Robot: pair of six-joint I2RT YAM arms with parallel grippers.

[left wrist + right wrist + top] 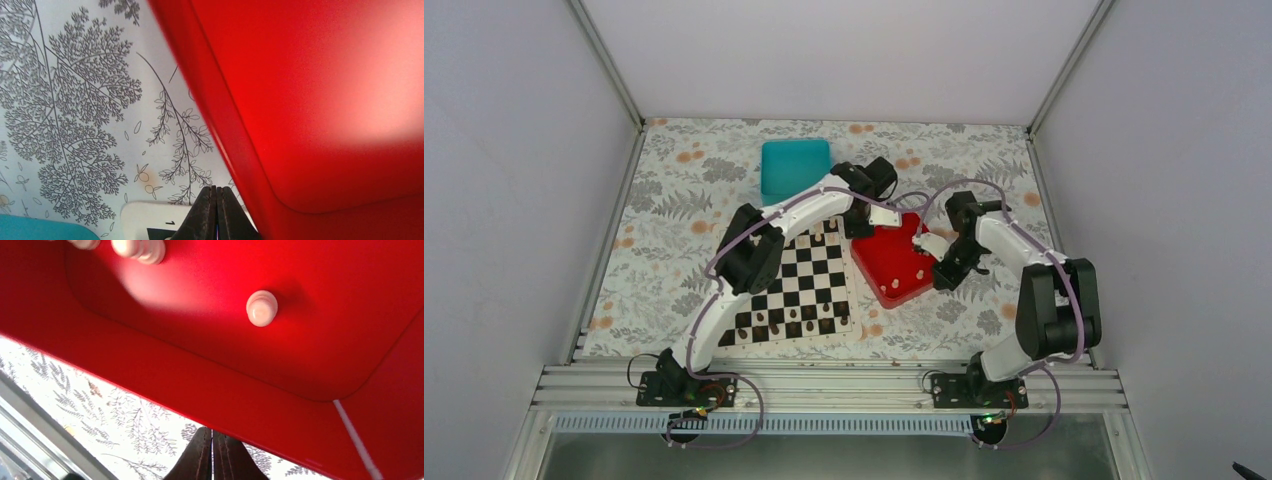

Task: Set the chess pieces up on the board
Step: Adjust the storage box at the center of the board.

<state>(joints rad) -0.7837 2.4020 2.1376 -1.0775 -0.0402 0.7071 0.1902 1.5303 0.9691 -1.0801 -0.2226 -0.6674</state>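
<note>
The black-and-white board (796,285) lies left of centre. Its pale corner shows in the left wrist view (142,217). Cream chess pieces lie in the red tray (886,250): one pawn-like piece (261,307) and others at the top edge (139,249) of the right wrist view. They show as small dots in the top view (921,272). My left gripper (882,216) (216,192) is shut and empty at the tray's far left corner, just outside its rim (235,145). My right gripper (933,247) (212,434) is shut and empty at the tray's right rim (240,385).
A teal box (796,165) stands behind the board, and its edge shows in the left wrist view (40,230). Dark pieces (794,325) stand along the board's near rows, and a few small pieces stand at its far end (824,236). A floral cloth (684,190) covers the table.
</note>
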